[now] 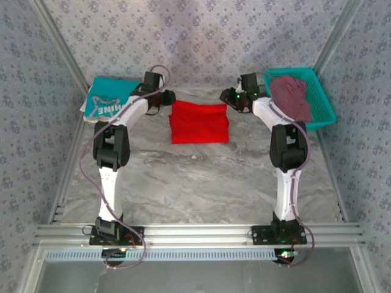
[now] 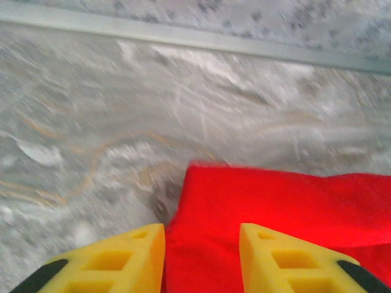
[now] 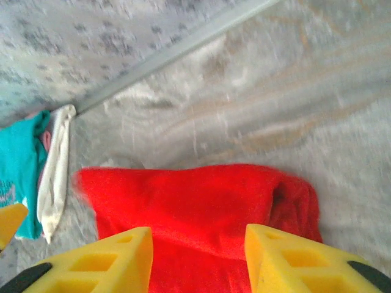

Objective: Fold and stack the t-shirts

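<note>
Beside teal t-shirt [image 3: 18,165], perhaps white t-shirt [image 3: 54,177].

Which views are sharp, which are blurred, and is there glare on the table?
Top external view: sharp and evenly lit, the red t-shirt and the table crisp, no harsh glare. Left wrist view: the table is smeared by motion blur, while the left claw looks sharper. Right wrist view: similar smear; the teal t-shirt at the left edge is soft.
</note>
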